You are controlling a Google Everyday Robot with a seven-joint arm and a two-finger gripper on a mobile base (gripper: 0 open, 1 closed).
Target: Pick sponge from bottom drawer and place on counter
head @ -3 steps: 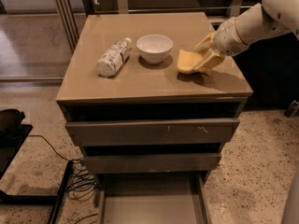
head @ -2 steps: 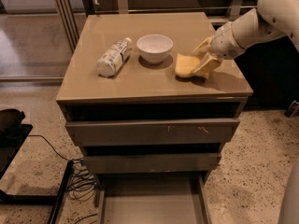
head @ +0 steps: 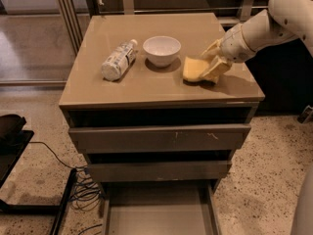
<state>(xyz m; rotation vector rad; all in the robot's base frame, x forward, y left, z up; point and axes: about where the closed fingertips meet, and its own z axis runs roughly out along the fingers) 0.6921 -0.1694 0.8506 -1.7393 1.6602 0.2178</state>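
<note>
Soft, light, squashable sponge [head: 191,68] is being released at its right edge by the opening gripper [head: 209,66], centre-right on the counter [head: 146,89].

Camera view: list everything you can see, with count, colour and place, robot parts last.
counter: one, glossy taupe, top of the drawer cabinet
bottle: one, clear with white label, lying on its side, counter's left
bowl: one, white, upright, counter's middle
sponge: one, pale yellow-orange, on the counter right of the bowl
upper drawers: two, taupe fronts, below the counter
bottom drawer: one, grey-brown, open, lowest
cables: several, dark, floor left of cabinet
arm: one, white, reaching from the right
hand: one, cream-yellow, at the sponge's right edge
</note>
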